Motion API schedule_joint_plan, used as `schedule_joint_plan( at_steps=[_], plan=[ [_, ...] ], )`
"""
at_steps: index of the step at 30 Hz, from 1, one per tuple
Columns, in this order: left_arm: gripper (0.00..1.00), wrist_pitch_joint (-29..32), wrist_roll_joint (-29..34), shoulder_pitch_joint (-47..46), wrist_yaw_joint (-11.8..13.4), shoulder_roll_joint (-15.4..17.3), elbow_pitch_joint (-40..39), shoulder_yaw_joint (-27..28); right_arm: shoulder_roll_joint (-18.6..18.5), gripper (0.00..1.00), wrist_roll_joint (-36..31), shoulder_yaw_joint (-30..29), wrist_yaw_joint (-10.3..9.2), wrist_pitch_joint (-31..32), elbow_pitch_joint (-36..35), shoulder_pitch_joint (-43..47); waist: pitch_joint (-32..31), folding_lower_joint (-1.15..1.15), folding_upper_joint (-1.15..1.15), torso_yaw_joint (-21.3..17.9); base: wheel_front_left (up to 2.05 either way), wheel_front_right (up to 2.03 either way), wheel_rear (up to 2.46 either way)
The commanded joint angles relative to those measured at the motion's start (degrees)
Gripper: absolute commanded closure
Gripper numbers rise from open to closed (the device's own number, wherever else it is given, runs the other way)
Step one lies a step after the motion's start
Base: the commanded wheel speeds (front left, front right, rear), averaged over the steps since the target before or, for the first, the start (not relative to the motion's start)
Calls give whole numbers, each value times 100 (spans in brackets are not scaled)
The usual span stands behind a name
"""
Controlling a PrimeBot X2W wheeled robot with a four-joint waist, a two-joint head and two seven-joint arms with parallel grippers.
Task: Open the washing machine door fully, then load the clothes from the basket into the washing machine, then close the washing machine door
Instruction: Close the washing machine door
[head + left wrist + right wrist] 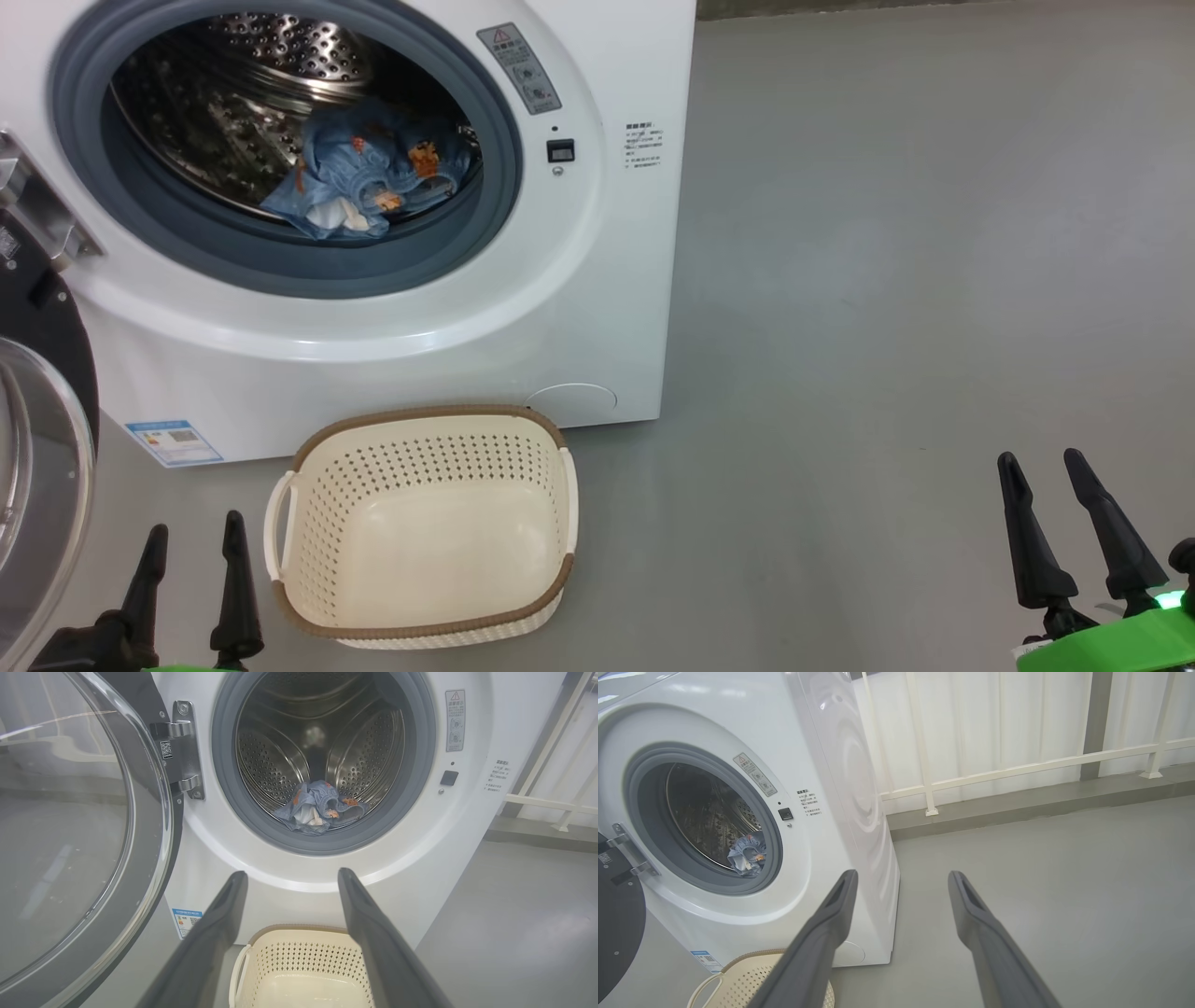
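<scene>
The white washing machine (597, 280) stands with its round door (37, 448) swung wide to the left, black rim and glass bowl showing (70, 826). Light blue clothes (369, 173) with orange print lie at the front of the steel drum (317, 807) (747, 854). The cream basket (425, 527) sits on the floor before the machine with nothing in it (303, 970) (738, 975). My left gripper (194, 527) is open at the lower left, just left of the basket. My right gripper (1041, 457) is open at the lower right, over bare floor.
Grey floor (887, 280) stretches to the right of the machine. A white railing (1017, 770) and pale curtains run behind it along a raised kerb. The door hinge (184, 751) is at the machine's left side.
</scene>
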Motion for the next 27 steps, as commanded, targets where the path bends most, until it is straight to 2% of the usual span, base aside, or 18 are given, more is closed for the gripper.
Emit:
schedule_joint_plan(
  at_steps=[1,10,27],
  plan=[
    [0,-37,-62,-138,3,131,-173,171,-127,0,6,111,32,-46,-151,-139,7,0,0,40,0,0,0],
    [0,-37,-90,-122,3,91,-270,226,-134,0,16,288,32,-46,-133,-277,48,0,0,391,0,0,0],
    [0,-37,-129,180,3,-173,-514,556,-212,0,54,997,32,-46,7,-619,7,0,0,1663,0,0,0]
  ],
)
